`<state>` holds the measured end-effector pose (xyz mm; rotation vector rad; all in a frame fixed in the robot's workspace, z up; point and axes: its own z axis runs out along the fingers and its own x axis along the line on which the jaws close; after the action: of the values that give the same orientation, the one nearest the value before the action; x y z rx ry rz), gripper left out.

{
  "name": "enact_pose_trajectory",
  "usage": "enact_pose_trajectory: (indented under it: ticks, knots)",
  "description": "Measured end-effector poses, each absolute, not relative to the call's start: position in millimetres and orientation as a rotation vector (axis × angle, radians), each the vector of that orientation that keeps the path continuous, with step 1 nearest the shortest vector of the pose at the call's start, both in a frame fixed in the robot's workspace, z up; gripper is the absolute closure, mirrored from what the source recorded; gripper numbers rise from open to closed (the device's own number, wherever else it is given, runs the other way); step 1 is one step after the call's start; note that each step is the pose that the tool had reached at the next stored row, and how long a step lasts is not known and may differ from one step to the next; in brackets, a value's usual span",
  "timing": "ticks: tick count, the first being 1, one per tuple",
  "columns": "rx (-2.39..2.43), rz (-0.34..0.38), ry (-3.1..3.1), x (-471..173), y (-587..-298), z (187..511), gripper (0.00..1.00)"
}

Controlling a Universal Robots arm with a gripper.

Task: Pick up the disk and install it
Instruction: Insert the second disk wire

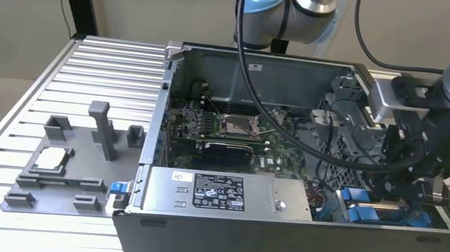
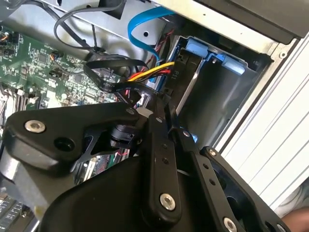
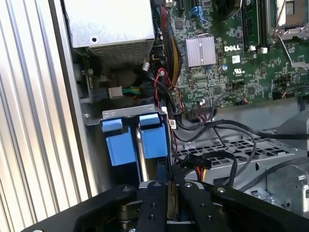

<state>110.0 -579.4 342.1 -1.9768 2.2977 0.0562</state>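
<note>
The tool [image 1: 410, 183], lower right of the exterior view, grips the disk [image 1: 375, 212] edge-on inside the computer case [image 1: 279, 244].

one open computer case [image 1: 279, 244], one power-supply box [image 1: 226, 193], two blue drive brackets [image 3: 137, 140], one grey fixture tray [image 1: 50, 192].

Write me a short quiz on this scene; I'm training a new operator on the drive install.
1. True or false: the computer case is open, with the motherboard showing.
2. The pincer is nearest to: A) the grey fixture, B) the blue brackets in the case corner, C) the processor socket.
3. In the first wrist view, how many blue brackets stand side by side?
Key: 1 true; 2 B; 3 two.
</note>
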Motion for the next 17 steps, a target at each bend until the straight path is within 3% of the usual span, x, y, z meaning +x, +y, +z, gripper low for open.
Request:
enact_pose_trajectory:
  ticks: [17]
  knots:
    - [-1.988, 0.053, 2.285, 112.0, -579.4, 340.0, 1.0]
